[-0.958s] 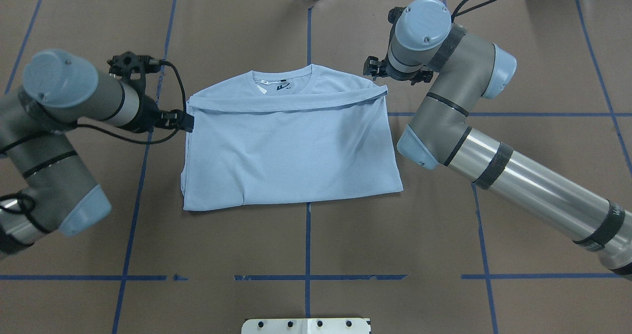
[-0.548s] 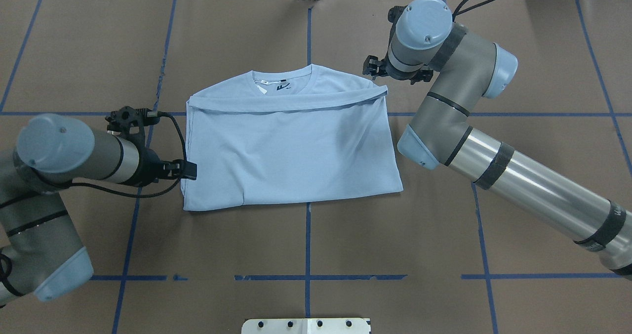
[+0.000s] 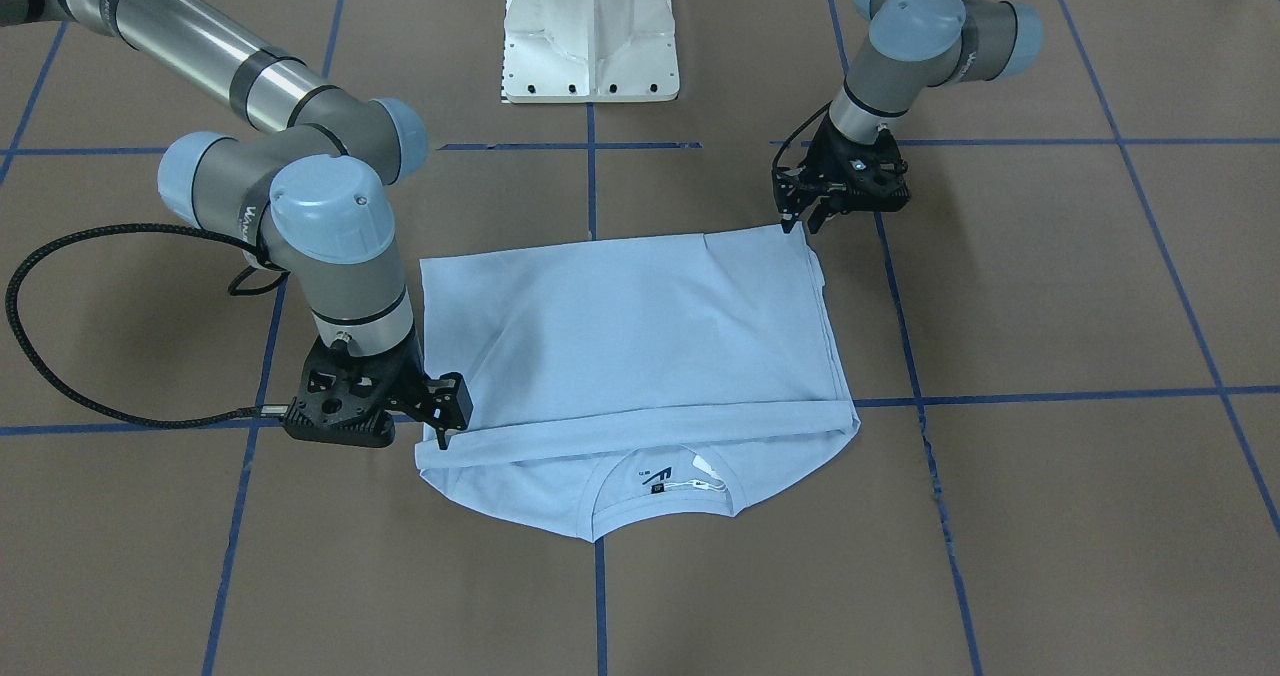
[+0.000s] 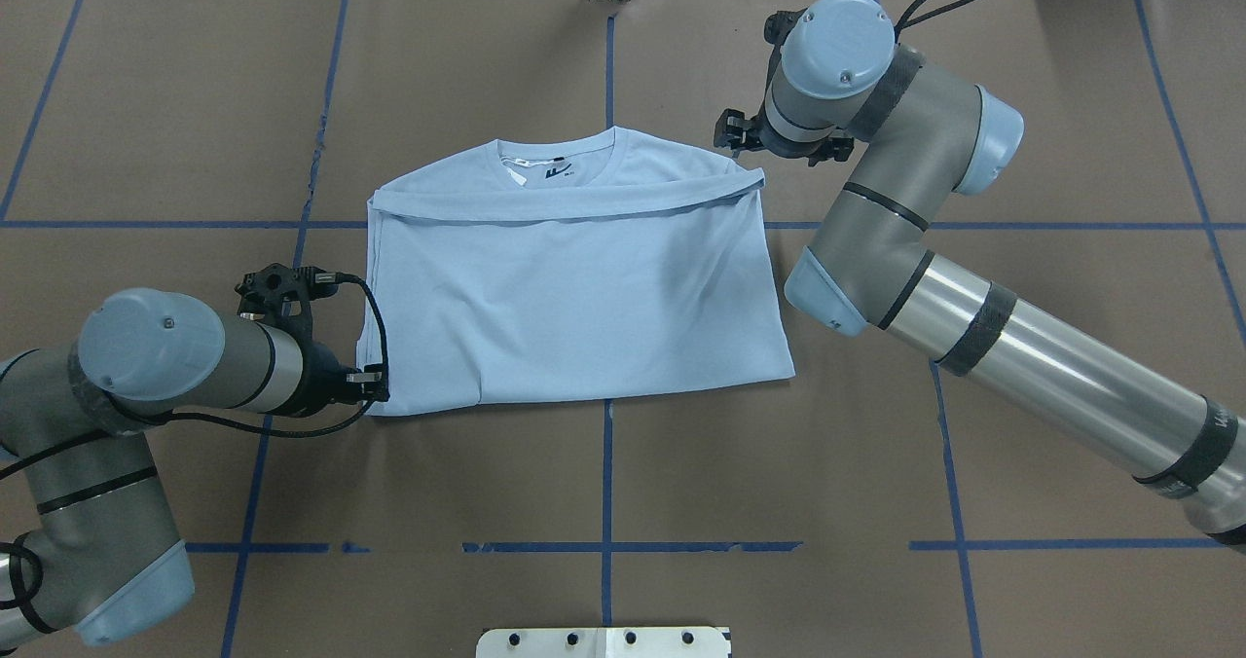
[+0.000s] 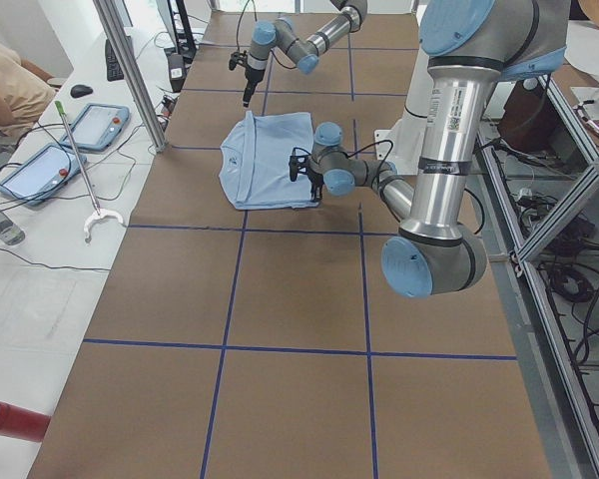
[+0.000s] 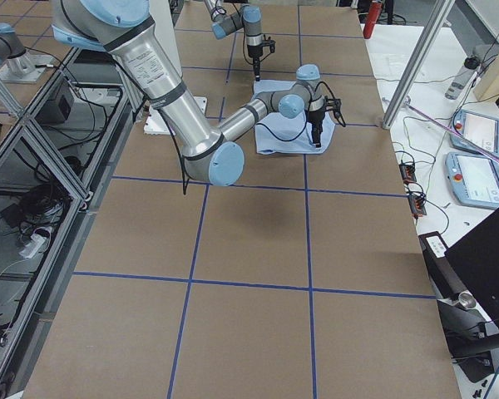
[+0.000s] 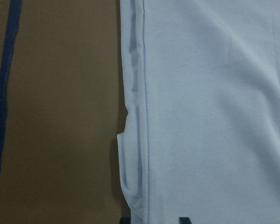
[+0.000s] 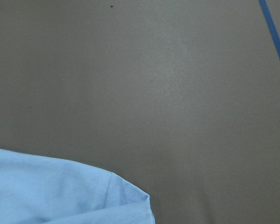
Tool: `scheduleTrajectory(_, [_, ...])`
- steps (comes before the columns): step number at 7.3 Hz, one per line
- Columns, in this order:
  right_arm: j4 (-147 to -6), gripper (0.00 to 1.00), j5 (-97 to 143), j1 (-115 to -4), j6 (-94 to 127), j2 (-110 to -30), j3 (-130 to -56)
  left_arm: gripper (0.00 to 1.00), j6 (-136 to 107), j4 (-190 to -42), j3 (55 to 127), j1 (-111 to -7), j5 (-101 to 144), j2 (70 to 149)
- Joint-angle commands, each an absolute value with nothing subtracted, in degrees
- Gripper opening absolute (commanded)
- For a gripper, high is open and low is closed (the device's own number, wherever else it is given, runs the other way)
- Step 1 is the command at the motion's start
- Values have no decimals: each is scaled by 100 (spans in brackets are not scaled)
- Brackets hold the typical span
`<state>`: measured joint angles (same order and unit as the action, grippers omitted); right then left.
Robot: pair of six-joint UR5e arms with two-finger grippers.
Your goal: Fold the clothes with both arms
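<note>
Now the T-shirt's (image 4: 574,298) side edge runs between the left gripper's (image 3: 800,222) spread jaws; the right gripper (image 3: 445,426) stands beside its shoulder corner, jaws open.

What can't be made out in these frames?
- Left gripper fingertips: cut by the left wrist view's bottom edge.
- T-shirt collar label text: too small in every view.
</note>
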<state>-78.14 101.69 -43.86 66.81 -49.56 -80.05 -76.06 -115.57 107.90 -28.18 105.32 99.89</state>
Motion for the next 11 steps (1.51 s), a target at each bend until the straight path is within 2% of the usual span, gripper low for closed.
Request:
scheduleTrajectory(1, [-7813,100,10169,-4386,6680,-4966,-8007,42,-7603,-11549,10749,-2707,10529,10011])
scheduleTrajectory(11, [-7813,100,10169,-4386,6688,-4966,-8007,38,-7594,-11523,10705,-2698,10512,10002])
